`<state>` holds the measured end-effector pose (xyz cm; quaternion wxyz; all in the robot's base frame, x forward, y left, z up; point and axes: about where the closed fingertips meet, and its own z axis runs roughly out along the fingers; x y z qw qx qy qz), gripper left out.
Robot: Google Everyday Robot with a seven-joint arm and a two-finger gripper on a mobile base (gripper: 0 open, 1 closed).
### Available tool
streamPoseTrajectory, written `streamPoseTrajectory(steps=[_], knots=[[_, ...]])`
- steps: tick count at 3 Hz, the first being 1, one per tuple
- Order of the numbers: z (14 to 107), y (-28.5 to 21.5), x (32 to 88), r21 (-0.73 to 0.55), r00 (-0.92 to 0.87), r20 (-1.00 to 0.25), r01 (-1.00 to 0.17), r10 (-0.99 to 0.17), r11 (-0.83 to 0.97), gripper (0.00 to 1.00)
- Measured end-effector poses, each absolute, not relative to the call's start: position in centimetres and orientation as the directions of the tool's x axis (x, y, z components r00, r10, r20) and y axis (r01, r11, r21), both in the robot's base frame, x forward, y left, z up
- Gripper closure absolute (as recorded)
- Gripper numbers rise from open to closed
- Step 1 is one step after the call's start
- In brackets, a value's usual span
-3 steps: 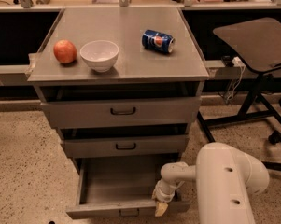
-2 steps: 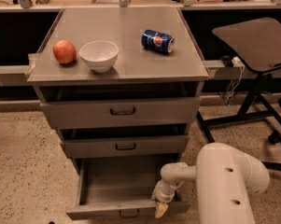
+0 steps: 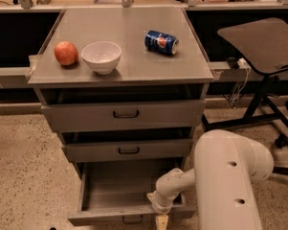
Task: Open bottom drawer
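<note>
The arm (image 3: 229, 181) is a fat, smooth off-white tube — two small dark holes dot its side — narrowing to a slimmer rounded wrist. The tool (image 3: 161, 221), pale yellowish at its tip, sits at the drawer (image 3: 105, 219) front.

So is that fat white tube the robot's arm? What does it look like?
Yes. The arm is smooth, glossy white: a thick rounded link with two small dark holes, narrowing to a slimmer jointed wrist. The gripper, at the front edge of the bottom drawer, shows a pale cream tip. No cables or lettering show.
</note>
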<state>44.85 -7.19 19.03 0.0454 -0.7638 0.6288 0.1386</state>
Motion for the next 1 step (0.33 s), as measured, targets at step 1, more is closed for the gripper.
streamPoseTrajectory(steps=[1], knots=[[19.05, -7.31, 41.45, 0.149, 0.148, -0.262, -0.97, -0.953, -0.192, 0.0]])
